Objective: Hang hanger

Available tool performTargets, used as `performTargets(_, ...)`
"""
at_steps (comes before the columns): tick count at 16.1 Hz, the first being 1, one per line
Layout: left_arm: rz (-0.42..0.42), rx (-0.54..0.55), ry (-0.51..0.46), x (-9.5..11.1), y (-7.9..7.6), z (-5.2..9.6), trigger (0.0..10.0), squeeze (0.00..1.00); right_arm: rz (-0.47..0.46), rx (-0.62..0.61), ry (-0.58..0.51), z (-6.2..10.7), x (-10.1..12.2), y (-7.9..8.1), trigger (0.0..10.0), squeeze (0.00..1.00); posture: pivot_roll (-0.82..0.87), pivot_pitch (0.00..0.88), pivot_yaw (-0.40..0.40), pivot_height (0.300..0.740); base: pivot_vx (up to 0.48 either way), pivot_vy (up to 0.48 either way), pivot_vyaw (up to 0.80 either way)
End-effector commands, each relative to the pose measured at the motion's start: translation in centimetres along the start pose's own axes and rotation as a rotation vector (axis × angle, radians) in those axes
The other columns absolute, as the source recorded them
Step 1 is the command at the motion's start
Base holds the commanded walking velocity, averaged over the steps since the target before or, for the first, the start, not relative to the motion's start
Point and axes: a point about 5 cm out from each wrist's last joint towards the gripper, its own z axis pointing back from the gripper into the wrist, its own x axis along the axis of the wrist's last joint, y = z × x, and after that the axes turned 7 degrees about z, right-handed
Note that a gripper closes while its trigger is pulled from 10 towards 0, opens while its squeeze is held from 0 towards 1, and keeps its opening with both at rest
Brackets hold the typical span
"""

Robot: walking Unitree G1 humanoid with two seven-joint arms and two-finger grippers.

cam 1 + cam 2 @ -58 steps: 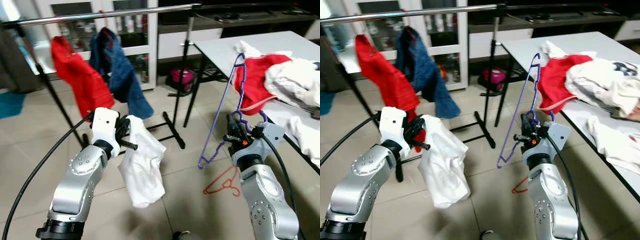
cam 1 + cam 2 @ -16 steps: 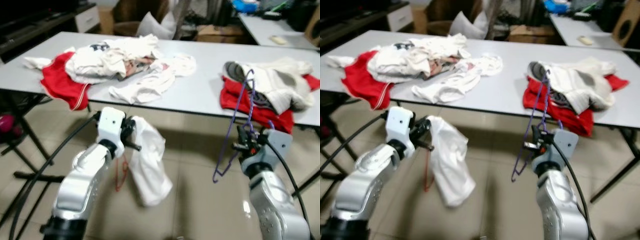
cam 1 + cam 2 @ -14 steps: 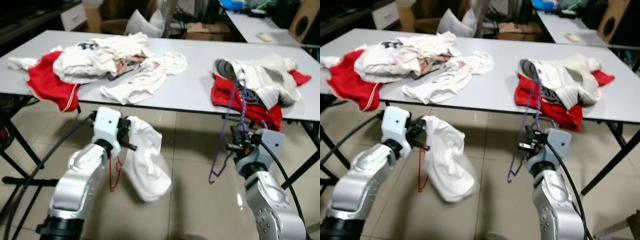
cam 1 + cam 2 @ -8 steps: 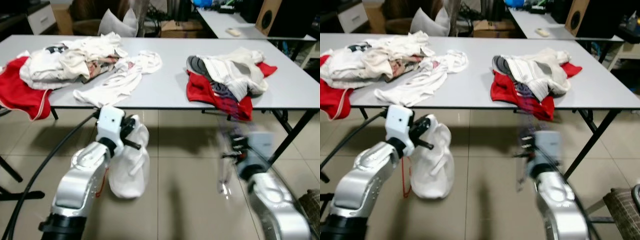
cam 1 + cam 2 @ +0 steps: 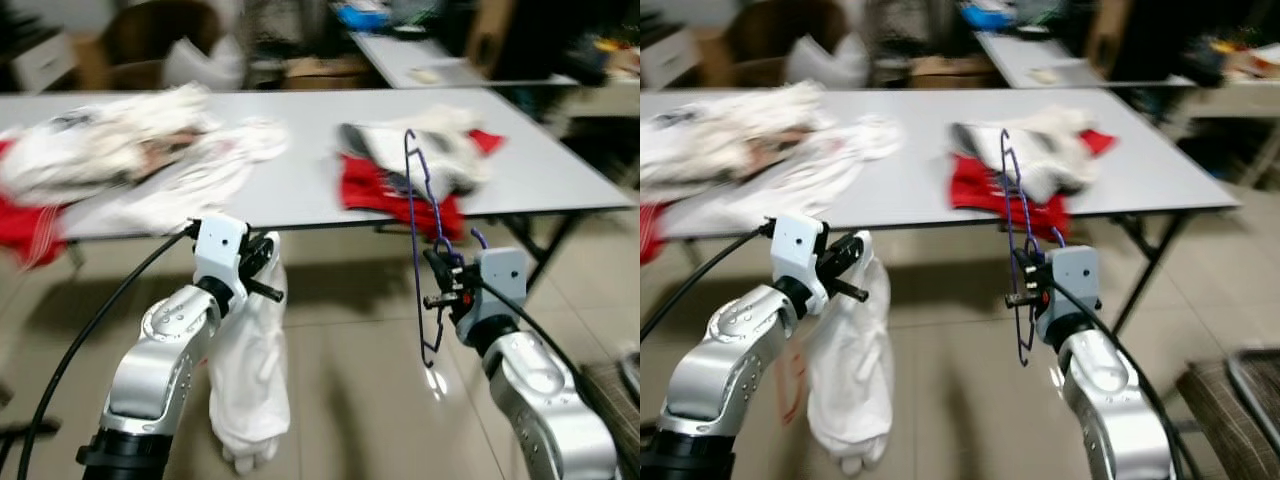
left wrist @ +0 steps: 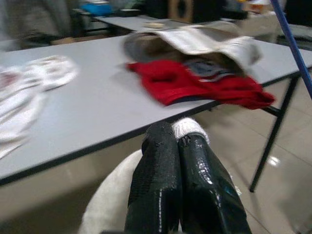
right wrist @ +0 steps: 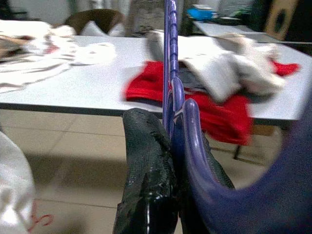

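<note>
Camera swung rightward; purple hanger [image 5: 418,240] (thin wire) upright in right end effector [image 5: 442,283].

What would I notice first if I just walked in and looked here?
Probably the tall purple hanger, pinched upright in the right gripper in front of the table. Next, the white garment dangling from the left gripper down toward the tiled floor. Behind them, a long grey table holds heaps of red and white clothes.
</note>
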Motion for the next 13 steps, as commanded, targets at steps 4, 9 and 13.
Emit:
performTargets(4,-0.013,-0.050,-0.078,2.0,-0.5,-0.8,10.0,0.00,0.036,-0.004,-0.034,0.2,0.6,-0.7,10.0,0.00,-0.17,0.000,0.017,0.740,0.349,0.000,-0.40)
performTargets(9,-0.055,-0.006,-0.120,3.5,0.5,-1.6,10.0,0.00,0.074,0.120,-0.100,0.3,2.2,-0.4,10.0,0.00,-0.18,0.000,0.024,0.740,0.349,0.000,0.00)
performTargets(13,-0.085,-0.038,-0.179,6.4,1.0,-2.9,10.0,0.00,0.130,0.191,-0.149,0.4,4.2,-1.3,10.0,0.00,-0.18,0.000,0.012,0.740,0.348,0.000,0.60)
